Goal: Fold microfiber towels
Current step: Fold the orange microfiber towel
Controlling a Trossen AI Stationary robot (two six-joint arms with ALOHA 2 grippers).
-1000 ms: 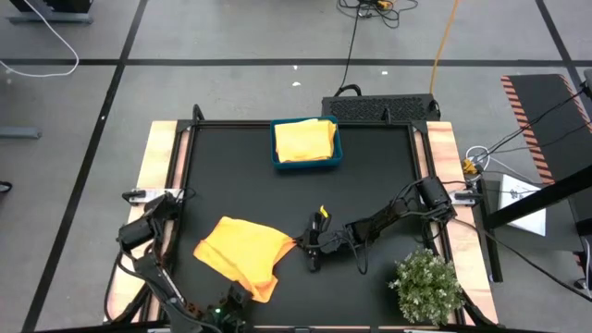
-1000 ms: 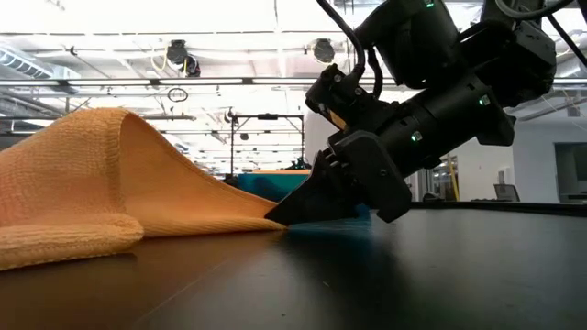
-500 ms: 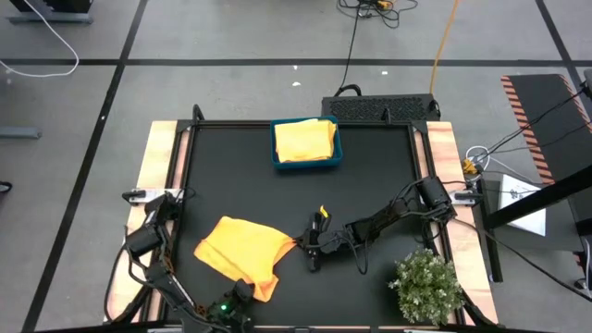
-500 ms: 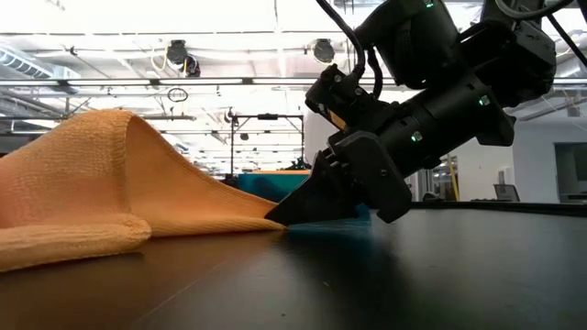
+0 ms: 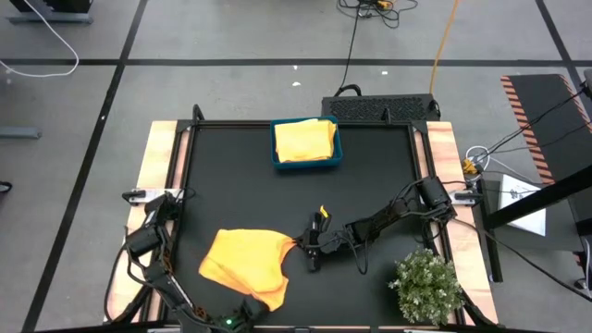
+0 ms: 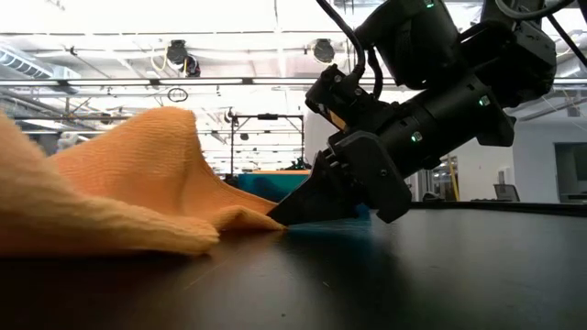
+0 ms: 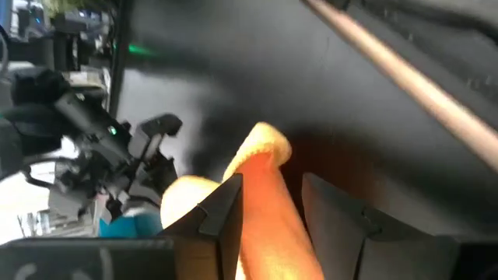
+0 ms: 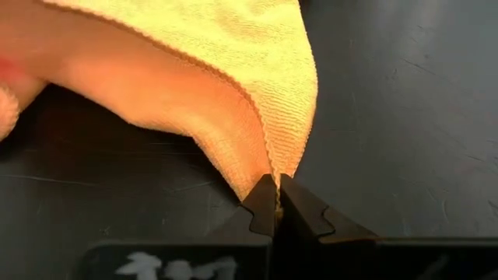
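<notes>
Right now my right tool (image 8: 274, 204) is pinching one corner of the orange towel (image 5: 242, 262) against the bench (image 5: 370, 185), while my left tool (image 7: 268, 214) is open at its near edge. Mistimed pulling risks slipping the corner, and the fold is bunching unevenly.

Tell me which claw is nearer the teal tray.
Right. The right claw pinches a corner of the orange towel mid-table, nearer the teal tray at the far edge. The left claw is open at the towel's near side, at the table's front edge.
</notes>
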